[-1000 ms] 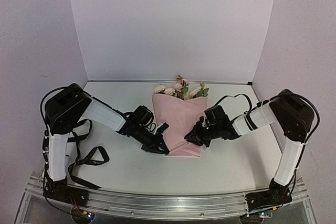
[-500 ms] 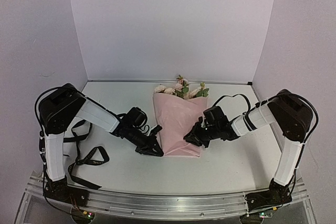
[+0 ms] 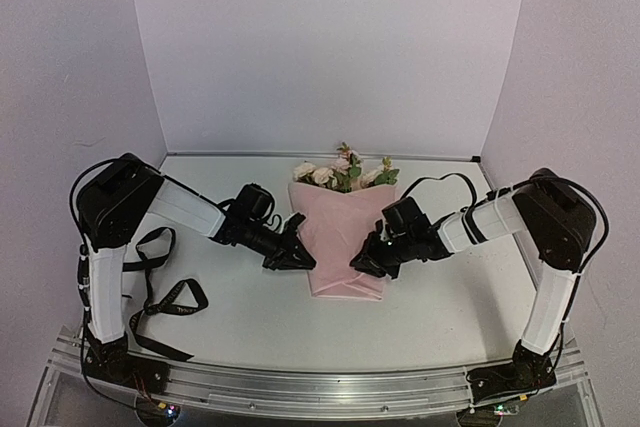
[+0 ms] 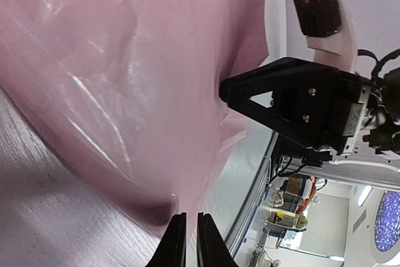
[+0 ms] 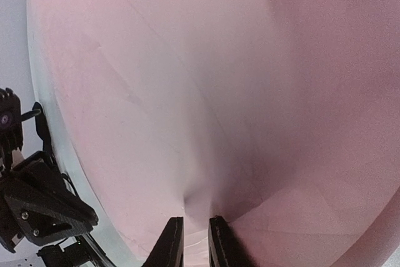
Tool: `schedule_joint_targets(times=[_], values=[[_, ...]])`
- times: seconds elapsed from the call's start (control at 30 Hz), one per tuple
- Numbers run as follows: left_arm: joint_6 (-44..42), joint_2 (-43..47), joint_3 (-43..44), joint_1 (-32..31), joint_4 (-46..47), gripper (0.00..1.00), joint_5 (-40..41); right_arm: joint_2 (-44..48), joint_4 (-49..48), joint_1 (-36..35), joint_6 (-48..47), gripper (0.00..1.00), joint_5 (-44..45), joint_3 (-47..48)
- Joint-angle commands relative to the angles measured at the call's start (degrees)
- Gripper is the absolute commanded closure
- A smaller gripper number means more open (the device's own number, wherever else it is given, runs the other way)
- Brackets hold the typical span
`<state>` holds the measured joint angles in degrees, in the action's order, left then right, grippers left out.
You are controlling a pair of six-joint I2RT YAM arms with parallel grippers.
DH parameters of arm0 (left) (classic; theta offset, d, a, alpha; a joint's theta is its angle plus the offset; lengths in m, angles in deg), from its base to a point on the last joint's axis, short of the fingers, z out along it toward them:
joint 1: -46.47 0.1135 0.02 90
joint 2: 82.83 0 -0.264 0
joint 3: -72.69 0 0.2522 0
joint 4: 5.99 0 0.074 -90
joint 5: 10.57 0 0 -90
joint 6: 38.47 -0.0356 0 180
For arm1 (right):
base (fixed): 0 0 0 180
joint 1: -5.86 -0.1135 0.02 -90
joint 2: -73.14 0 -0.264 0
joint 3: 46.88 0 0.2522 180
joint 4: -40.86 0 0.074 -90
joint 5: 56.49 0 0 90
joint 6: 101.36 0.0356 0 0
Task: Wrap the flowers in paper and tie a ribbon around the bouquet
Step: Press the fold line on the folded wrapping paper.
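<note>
The bouquet lies mid-table: pink paper (image 3: 343, 232) folded into a cone around the flowers (image 3: 345, 173), whose cream and pink blooms stick out at the far end. My left gripper (image 3: 303, 259) is at the cone's left edge, shut on a pinch of paper (image 4: 125, 92) that runs into its tips (image 4: 186, 216). At the right edge, my right gripper (image 3: 359, 263) is also shut on the paper (image 5: 187, 92), which creases into its jaws (image 5: 195, 220). The black ribbon (image 3: 185, 294) lies loose on the table at the left, beside the left arm.
White walls close the table at the back and both sides. An aluminium rail (image 3: 320, 387) runs along the near edge, holding both arm bases. The right gripper's black finger (image 4: 281, 95) shows across the paper in the left wrist view.
My left gripper has moved away from the near edge, up along the paper's left side, drawing that edge in. The right gripper has stayed almost still on the right side.
</note>
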<state>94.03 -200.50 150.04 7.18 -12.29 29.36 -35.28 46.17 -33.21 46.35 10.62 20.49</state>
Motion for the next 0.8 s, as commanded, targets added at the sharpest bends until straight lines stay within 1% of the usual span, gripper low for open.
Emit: schedule_joint_targets(times=[0.0,0.2,0.37,0.77], values=[[-0.58,-3.37,2.65,-0.16,-1.45,0.93,-0.05,1.98,11.69,-1.10,-4.13,0.83,4.35,2.63],[-1.32,-4.78,2.43,-0.17,-1.77,0.94,0.59,3.76,18.11,-4.02,-8.09,0.77,6.24,8.07],[-2.08,-4.16,2.18,-0.17,-2.67,0.94,1.20,2.99,19.35,-7.32,-8.93,0.76,5.34,11.36],[-1.82,-3.40,2.48,-0.17,-2.96,0.94,1.11,-4.80,17.79,-12.38,-7.73,0.82,2.87,14.67]])
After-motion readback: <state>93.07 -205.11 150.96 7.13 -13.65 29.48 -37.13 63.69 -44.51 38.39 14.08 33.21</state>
